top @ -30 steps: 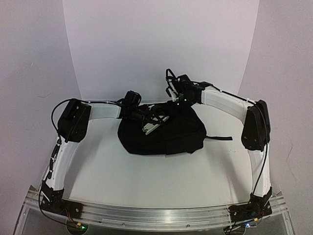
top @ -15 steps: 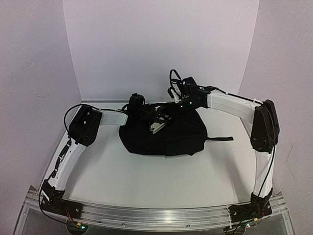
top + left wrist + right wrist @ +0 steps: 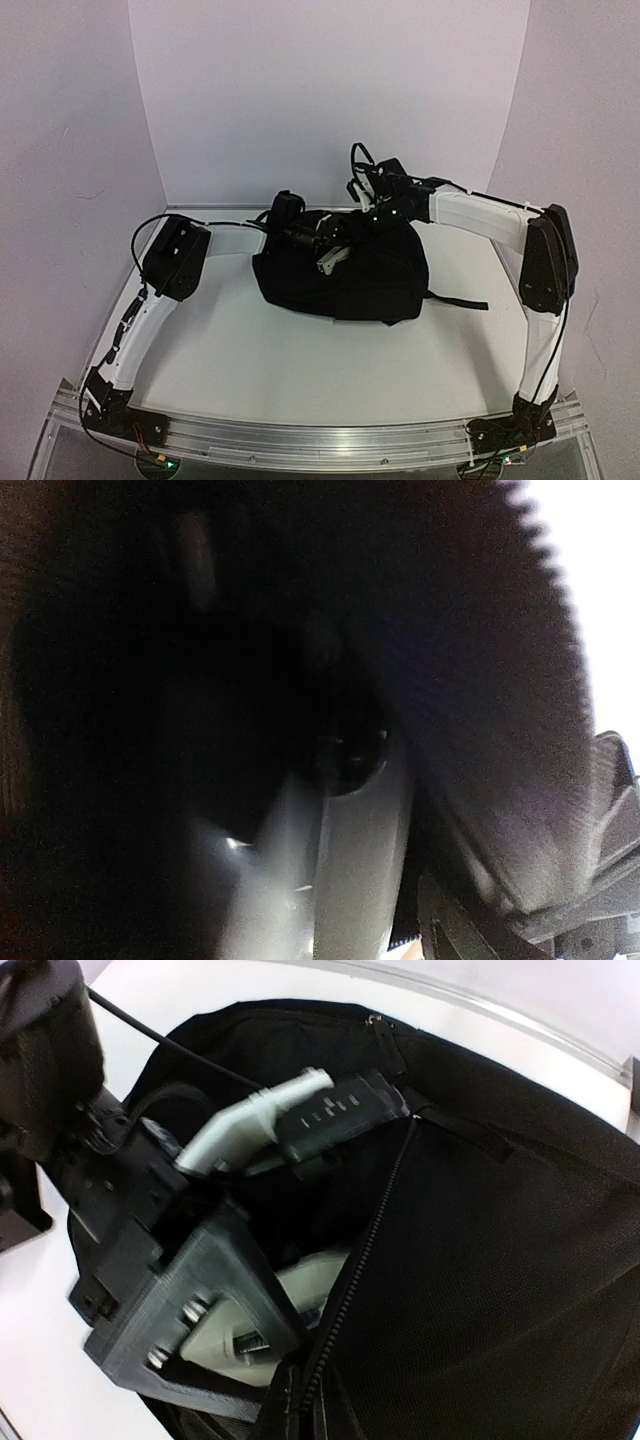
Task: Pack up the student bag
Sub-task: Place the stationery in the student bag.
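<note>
**Bag mid-table, both tools at its mouth, contents unreadable**

Near edge: an aluminium rail [image 3: 320, 440] carries both arm bases, with the white table [image 3: 300, 360] beyond it. The student bag [image 3: 350, 285] sits mid-table towards the far side, between the two forearms. It is soft black woven fabric, slumped, with one flat strap [image 3: 462, 301] trailing right on the table.

The bag interior is dark with pale items showing, but I can't make out what they are. The left wrist view is blurred and nearly black. It shows a toothed edge and a pale grey smear, neither identifiable, and grey gripper parts at the right edge.

The left gripper [image 3: 335, 1185] reaches into the bag mouth with jaws spread and a pale object seen at them. Its fingers are black, and its housing is blocky black with visible screw heads.

The right gripper [image 3: 350, 224] is at the far rim, closed on the bag's zipper [image 3: 372, 1230] edge. Its fingertips are cut off at the bottom of its own view, where the fabric bunches.
</note>
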Robot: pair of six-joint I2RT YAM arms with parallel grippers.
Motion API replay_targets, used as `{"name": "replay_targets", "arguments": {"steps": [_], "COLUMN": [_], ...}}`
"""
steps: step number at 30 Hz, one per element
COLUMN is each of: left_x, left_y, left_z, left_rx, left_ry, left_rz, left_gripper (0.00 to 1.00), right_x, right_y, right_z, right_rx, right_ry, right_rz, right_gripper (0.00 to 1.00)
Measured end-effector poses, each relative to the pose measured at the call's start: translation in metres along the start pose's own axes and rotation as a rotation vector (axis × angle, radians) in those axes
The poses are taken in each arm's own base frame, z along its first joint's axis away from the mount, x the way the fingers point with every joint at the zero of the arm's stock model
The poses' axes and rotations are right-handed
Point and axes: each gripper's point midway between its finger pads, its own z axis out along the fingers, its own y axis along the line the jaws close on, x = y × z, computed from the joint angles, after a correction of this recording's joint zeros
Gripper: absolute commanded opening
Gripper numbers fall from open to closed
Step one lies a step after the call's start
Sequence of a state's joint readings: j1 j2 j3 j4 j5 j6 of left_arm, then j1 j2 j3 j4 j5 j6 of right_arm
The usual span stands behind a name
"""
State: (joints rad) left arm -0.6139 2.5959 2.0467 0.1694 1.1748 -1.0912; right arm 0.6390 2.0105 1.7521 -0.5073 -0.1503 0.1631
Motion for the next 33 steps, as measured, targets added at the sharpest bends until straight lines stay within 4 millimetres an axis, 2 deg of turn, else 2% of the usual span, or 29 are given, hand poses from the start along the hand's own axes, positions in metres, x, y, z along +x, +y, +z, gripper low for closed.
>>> {"name": "replay_targets", "arguments": {"steps": [4, 8, 11, 22, 24, 30, 33], "left_x": [0.003, 0.008, 0.012, 0.036, 0.042, 0.061, 0.066], "left_y": [0.007, 0.015, 0.019, 0.025, 0.023, 0.030, 0.034], "left_z": [-0.015, -0.034, -0.045, -0.055, -0.058, -0.065, -0.067], "left_rx": [-0.060, -0.094, -0.114, -0.203, -0.228, -0.302, -0.324], "left_ry": [-0.052, -0.075, -0.084, -0.042, -0.030, 0.016, 0.027], "left_rz": [-0.035, -0.073, -0.090, -0.062, -0.049, -0.053, -0.058], "left_gripper": [0.77, 0.72, 0.72, 0.77, 0.72, 0.45, 0.44], "right_x": [0.010, 0.010, 0.010, 0.013, 0.014, 0.015, 0.016], "right_y": [0.001, 0.001, 0.001, 0.003, 0.004, 0.006, 0.007], "right_z": [-0.002, -0.005, -0.005, -0.004, -0.004, -0.004, -0.004], "right_rx": [-0.011, -0.019, -0.022, -0.043, -0.047, -0.057, -0.065], "right_ry": [0.023, 0.023, 0.024, 0.036, 0.038, 0.045, 0.048], "right_rz": [0.001, 0.001, 0.003, 0.006, 0.006, 0.003, 0.002], "right_gripper": [0.00, 0.00, 0.00, 0.00, 0.00, 0.00, 0.00]}}
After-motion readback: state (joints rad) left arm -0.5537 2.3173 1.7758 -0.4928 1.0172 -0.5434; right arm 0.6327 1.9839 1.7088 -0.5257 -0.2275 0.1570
